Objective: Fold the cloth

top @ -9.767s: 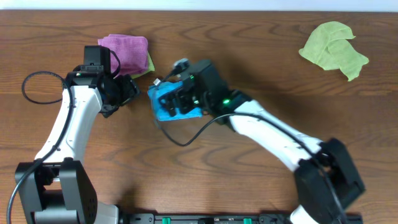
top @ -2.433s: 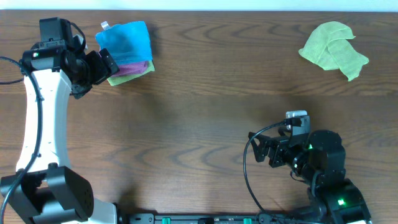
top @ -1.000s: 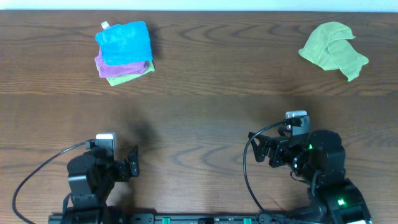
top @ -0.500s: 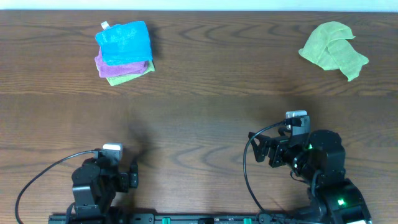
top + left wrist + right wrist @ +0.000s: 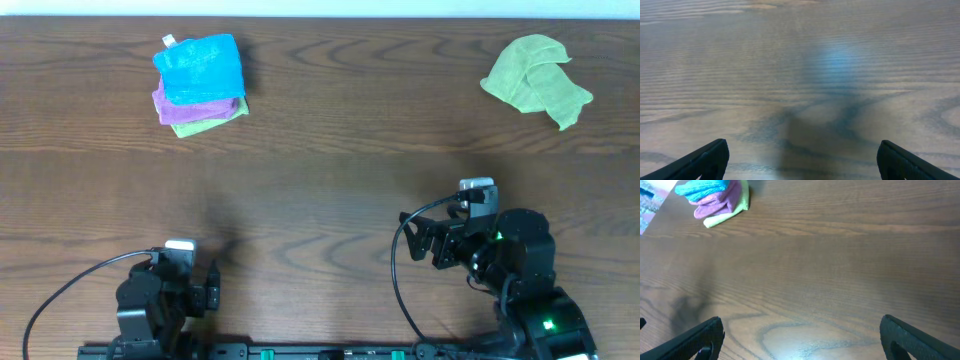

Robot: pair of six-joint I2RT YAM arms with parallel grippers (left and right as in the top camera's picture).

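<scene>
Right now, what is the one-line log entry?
cloth: folded, on purple cloth | left gripper: open, empty | right gripper: open, empty

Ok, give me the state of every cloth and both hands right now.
blue cloth: folded, lying on the purple cloth.
purple cloth: folded, lying on the lower yellow-green cloth.
lower yellow-green cloth: at the bottom, mostly covered.
loose yellow-green cloth: crumpled, lying alone, apart from the others.
left hand: open, empty.
right hand: open, empty.
</scene>
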